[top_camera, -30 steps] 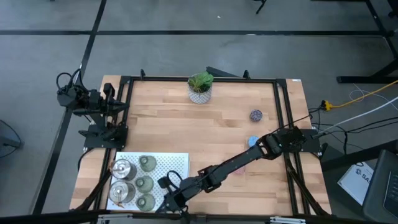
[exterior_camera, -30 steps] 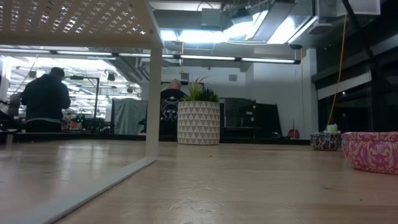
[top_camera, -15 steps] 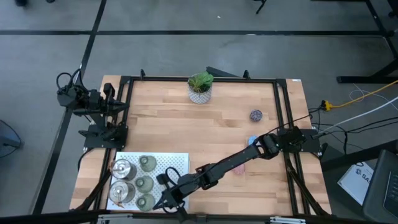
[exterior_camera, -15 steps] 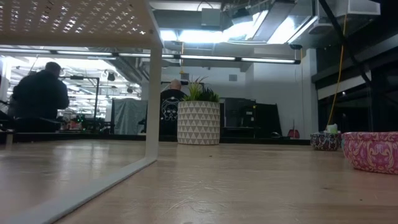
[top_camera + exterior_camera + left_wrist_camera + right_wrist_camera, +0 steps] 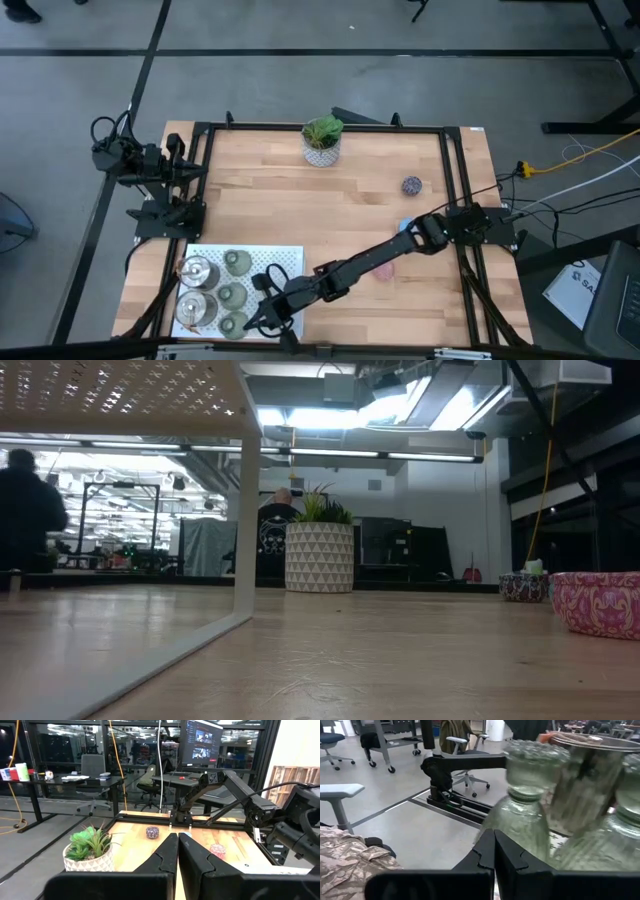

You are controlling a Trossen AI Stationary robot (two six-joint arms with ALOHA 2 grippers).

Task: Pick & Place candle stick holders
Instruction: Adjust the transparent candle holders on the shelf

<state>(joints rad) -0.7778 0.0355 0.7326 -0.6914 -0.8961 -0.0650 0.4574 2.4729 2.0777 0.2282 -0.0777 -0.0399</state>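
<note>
Pink holder half hidden under right arm.

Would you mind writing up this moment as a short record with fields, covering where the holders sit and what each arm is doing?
On the white perforated stand: two silver holders, three olive-grey holders
Loose on the table: speckled purple holder, blue holder, pink holder
Right gripper: shut, empty, reached across to the stand beside the olive-grey holders
Left gripper: shut, empty, parked at the table's left edge
Other: green plant in white pot at the far edge
</note>
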